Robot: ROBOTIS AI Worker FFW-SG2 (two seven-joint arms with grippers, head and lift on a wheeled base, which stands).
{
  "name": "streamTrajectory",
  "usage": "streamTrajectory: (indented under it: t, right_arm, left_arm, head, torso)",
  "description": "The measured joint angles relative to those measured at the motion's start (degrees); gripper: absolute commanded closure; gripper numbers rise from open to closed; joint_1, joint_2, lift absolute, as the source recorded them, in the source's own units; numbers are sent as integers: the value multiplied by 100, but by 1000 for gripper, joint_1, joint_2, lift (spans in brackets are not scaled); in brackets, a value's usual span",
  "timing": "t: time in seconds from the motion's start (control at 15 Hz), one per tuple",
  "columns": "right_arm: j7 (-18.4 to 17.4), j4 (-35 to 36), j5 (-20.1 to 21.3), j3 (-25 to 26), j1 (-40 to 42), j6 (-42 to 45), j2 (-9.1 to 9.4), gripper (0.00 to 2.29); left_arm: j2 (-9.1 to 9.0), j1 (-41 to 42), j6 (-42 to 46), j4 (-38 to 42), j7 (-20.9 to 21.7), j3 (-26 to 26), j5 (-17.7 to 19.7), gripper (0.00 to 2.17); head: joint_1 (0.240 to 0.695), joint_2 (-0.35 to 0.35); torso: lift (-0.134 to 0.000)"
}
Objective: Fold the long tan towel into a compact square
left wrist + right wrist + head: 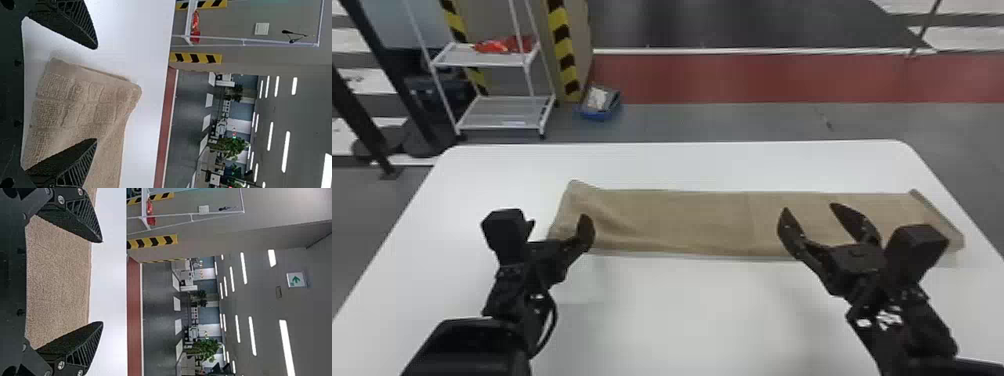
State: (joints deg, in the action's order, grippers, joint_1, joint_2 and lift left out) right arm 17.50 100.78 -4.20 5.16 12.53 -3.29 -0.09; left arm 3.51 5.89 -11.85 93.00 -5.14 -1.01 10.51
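The long tan towel (682, 220) lies flat across the table from left to right, its left end slightly rumpled and its right edge slanting. My left gripper (558, 226) is open over that left end. Seen from the left wrist, the towel's end (82, 96) shows between the parted fingers of my left gripper (96, 93), nothing held. My right gripper (810, 208) stands open above the towel's right half. In the right wrist view, towel cloth (58, 278) spans the space behind the spread fingertips of my right gripper (102, 282).
The white table (682, 165) extends behind and in front of the towel. Beyond its far edge on the floor are a white wire rack (502, 112) holding red items and a blue bin (599, 112). Dark posts stand at the far left.
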Motion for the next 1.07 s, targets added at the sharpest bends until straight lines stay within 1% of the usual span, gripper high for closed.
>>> streamTrajectory:
  t: [0.13, 0.33, 0.4, 0.47, 0.53, 0.67, 0.8, 0.93, 1.07]
  right_arm:
    - [-6, -99, 104, -57, -72, 2, 0, 151]
    - [-14, -207, 311, -180, -142, 24, 0, 151]
    - [-22, -239, 368, -208, -159, 50, 0, 151]
    - [-25, -259, 385, -217, -168, 62, 0, 151]
    - [-21, -269, 360, -218, -163, 70, 0, 151]
    - [-14, -283, 314, -218, -141, 83, 0, 151]
    - [11, -270, 168, -209, -99, 74, 0, 151]
    - [28, -170, 25, -222, -45, 70, 0, 151]
    - [34, -133, -2, -238, -38, 69, 0, 151]
  left_arm:
    - [3, -173, 69, -150, 44, 47, 12, 29]
    - [41, -561, -92, -476, 190, 50, -48, 39]
    - [52, -672, -142, -600, 273, 49, -67, 66]
    - [58, -735, -147, -691, 379, 50, -87, 174]
    - [64, -772, -132, -756, 462, 50, -119, 282]
    - [70, -789, -159, -788, 522, 52, -198, 326]
    - [71, -791, -244, -792, 523, 62, -310, 329]
    - [71, -792, -555, -792, 523, 122, -377, 329]
    - [71, -822, -813, -788, 517, 172, -467, 329]
  head:
    - [695, 42]
    - [695, 52]
    - [695, 53]
    - [695, 51]
    - [695, 50]
    - [695, 50]
    - [695, 52]
    - [695, 60]
    - [695, 68]
  torso:
    - [-123]
    - [-123]
    - [-123]
    - [-123]
    - [-123]
    - [-123]
    - [-123]
    - [-123]
    - [-123]
